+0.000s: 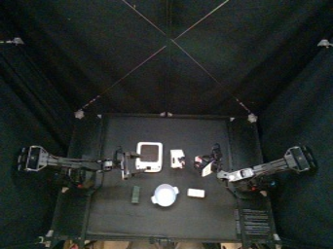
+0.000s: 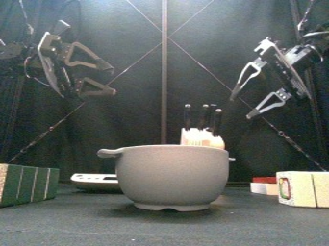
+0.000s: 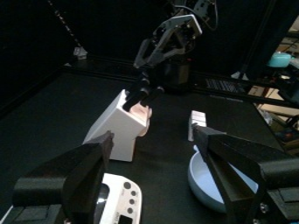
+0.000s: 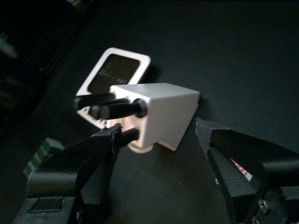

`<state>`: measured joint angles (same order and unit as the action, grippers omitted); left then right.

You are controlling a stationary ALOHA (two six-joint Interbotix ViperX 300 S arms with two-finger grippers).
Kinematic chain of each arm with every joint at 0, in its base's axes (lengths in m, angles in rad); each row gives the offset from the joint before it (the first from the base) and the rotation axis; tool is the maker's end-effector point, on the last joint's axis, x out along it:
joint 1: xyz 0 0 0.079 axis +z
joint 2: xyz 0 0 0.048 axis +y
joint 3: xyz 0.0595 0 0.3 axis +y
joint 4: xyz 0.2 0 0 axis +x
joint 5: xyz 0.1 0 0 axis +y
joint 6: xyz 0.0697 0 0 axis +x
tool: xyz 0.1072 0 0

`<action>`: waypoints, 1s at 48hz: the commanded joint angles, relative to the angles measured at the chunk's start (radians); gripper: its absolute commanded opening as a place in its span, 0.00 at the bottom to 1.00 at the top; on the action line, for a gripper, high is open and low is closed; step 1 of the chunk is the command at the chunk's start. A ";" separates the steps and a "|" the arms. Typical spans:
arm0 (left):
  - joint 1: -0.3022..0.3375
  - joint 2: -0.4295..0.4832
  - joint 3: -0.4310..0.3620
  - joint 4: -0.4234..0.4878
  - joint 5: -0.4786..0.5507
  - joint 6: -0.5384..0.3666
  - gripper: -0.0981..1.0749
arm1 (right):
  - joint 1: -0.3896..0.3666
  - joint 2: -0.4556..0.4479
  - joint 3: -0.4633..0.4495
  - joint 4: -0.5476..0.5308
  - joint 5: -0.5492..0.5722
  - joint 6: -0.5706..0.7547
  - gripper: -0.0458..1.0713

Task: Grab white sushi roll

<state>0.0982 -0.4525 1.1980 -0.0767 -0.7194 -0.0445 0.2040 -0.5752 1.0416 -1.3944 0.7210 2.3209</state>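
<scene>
Small plain white oblong sushi roll (image 1: 196, 193) lay untouched; left gripper (image 2: 85, 77) and right gripper (image 2: 263, 88) hung raised, jaws wide, ready to descend.

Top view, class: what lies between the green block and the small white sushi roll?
The round white dish lies between them, clearest in the top view.

Table (image 1: 117, 199) carries dish (image 1: 164, 196), sushi roll (image 1: 196, 193).

Top: straight down, far. Front: table-level, close in front of round white dish (image 2: 174, 176). Both wrist views share knife block (image 3: 126, 125).
</scene>
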 commanded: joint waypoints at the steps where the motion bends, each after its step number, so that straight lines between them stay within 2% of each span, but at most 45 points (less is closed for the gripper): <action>1: 0.000 -0.003 -0.009 -0.002 -0.005 0.002 0.97 | 0.003 -0.049 -0.031 0.040 -0.069 -0.107 0.92; 11: 0.005 -0.003 -0.005 -0.002 -0.005 0.002 0.97 | 0.005 -0.083 -0.029 0.261 -0.183 -0.383 0.92; 21: 0.006 -0.003 -0.002 -0.002 -0.005 0.002 0.97 | 0.044 -0.046 -0.026 0.449 -0.325 -0.661 0.92; 28: 0.006 -0.003 -0.002 -0.002 -0.005 0.002 0.97 | 0.083 -0.011 -0.017 0.558 -0.359 -0.822 0.92; 38: 0.008 -0.003 0.005 -0.002 -0.005 0.002 0.97 | 0.140 0.046 0.006 0.664 -0.365 -0.962 0.92; 48: 0.008 -0.003 0.005 -0.002 -0.005 0.002 0.97 | 0.187 0.110 0.005 0.693 -0.365 -0.992 0.92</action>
<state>0.1028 -0.4541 1.2134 -0.0767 -0.7194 -0.0445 0.3743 -0.4755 1.0584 -0.7026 0.3605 1.3300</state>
